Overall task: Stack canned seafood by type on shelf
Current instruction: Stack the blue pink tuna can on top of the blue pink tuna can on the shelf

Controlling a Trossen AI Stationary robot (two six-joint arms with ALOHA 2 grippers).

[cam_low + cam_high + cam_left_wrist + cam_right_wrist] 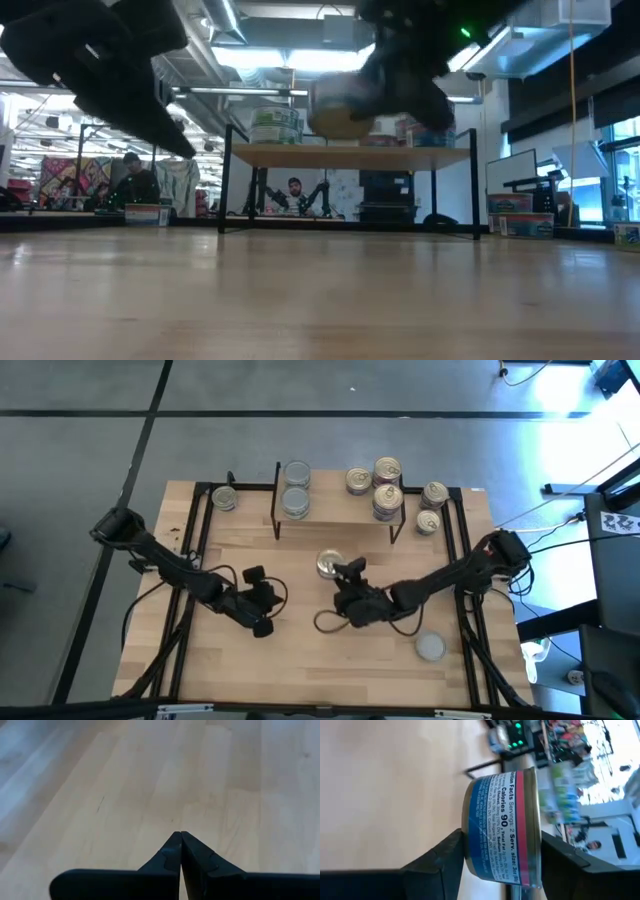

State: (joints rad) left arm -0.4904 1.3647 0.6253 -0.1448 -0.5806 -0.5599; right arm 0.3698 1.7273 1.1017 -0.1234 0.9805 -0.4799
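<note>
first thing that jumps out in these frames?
The right hand holds a gold-lidded can off the table, in front of the shelf; its blue and red label fills the right wrist view. On the shelf, silver-lidded cans sit left and gold-lidded cans right. The left hand is shut over bare tabletop.

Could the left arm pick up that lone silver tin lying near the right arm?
Probably not easily. The silver tin lies on the far side of the right gripper and its arm, and the left gripper waits mid-table with jaws shut.
</note>
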